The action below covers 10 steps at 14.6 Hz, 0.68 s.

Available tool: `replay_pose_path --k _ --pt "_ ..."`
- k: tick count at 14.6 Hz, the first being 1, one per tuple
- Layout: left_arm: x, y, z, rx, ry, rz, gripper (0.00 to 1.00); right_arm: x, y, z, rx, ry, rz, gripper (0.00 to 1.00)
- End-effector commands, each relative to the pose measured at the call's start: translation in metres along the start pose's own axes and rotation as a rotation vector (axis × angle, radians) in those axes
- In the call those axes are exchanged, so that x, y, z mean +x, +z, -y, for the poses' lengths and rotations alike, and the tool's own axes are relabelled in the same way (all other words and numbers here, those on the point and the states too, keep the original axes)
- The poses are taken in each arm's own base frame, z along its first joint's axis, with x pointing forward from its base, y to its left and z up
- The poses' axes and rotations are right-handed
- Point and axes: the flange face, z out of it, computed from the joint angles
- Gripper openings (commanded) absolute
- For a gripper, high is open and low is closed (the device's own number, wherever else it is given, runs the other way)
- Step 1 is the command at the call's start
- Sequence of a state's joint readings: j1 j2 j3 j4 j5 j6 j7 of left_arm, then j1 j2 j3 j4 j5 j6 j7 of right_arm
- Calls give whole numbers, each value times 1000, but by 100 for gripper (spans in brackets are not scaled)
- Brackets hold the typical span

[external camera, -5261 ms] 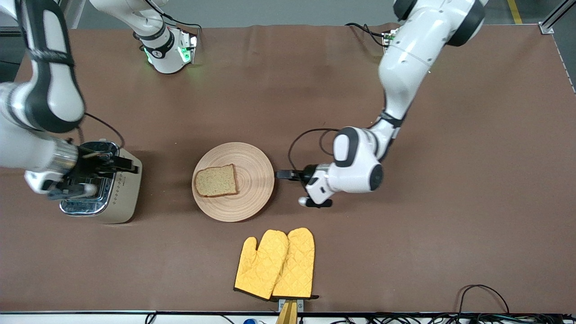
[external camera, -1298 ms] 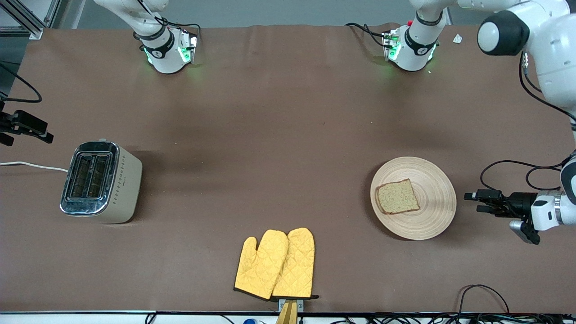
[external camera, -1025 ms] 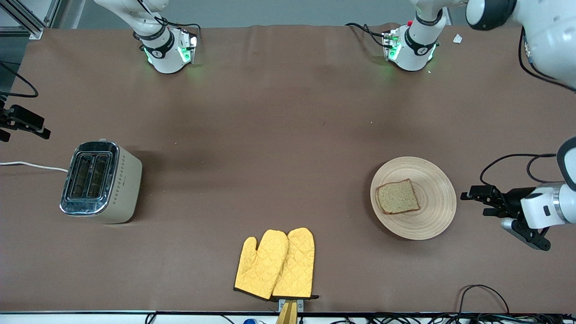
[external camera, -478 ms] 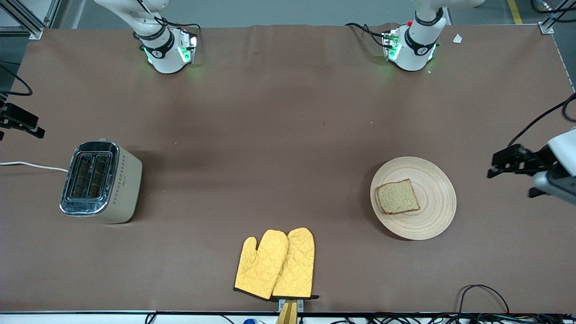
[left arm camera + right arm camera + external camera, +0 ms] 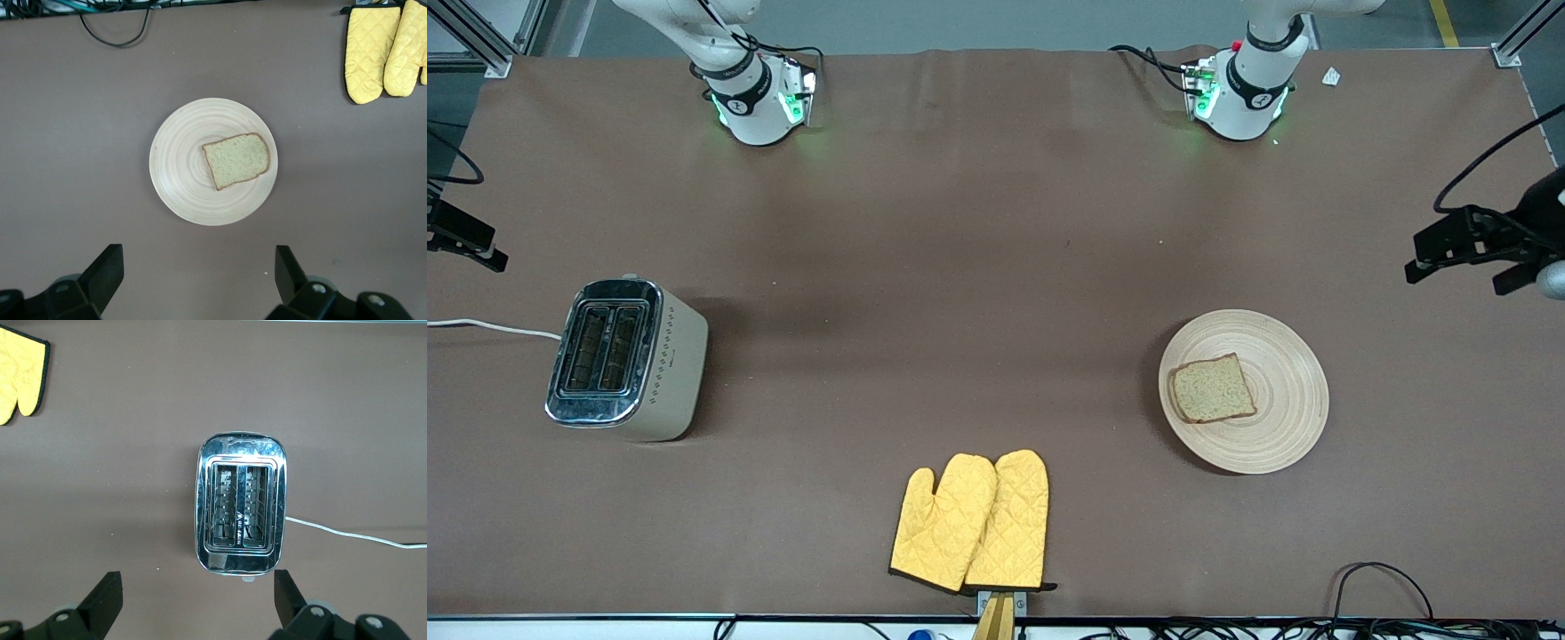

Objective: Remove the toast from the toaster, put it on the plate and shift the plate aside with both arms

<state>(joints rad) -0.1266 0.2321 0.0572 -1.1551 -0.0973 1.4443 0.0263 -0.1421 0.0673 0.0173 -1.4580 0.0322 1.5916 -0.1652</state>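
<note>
toast (image 5: 1214, 388) lies on plate (image 5: 1294, 427) at the left arm's end of the table, toaster (image 5: 627, 360) empty at the right arm's end. left gripper (image 5: 1449, 244) spread, empty, nearer the plate, up over the table edge. right gripper (image 5: 463, 240) spread by its edge. versus earlier: plate shifted off centre, both arms pulled back.

A: Toast (image 5: 1213, 388)?

B: One brown slice with a darker crust, flat on the round wooden plate (image 5: 1285, 427), toward the left arm's end of the table.

A: Toaster (image 5: 627, 359)?

B: Beige, chrome-topped, upright near the right arm's end, both slots empty.
</note>
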Motion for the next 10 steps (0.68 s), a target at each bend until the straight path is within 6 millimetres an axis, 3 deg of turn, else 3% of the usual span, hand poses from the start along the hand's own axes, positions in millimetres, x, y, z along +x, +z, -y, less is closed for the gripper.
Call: replay_pose_path --k 1,4,10 --pt "-27 5 -2 10 -52 -7 100 -4 -5 -1 -18 6 2 100" --pt "-65 23 -15 43 -41 -59 100 -4 -5 1 -19 3 4 100" --pt "-69 24 -25 167 -72 -63 100 -4 -4 1 -17 3 5 100"
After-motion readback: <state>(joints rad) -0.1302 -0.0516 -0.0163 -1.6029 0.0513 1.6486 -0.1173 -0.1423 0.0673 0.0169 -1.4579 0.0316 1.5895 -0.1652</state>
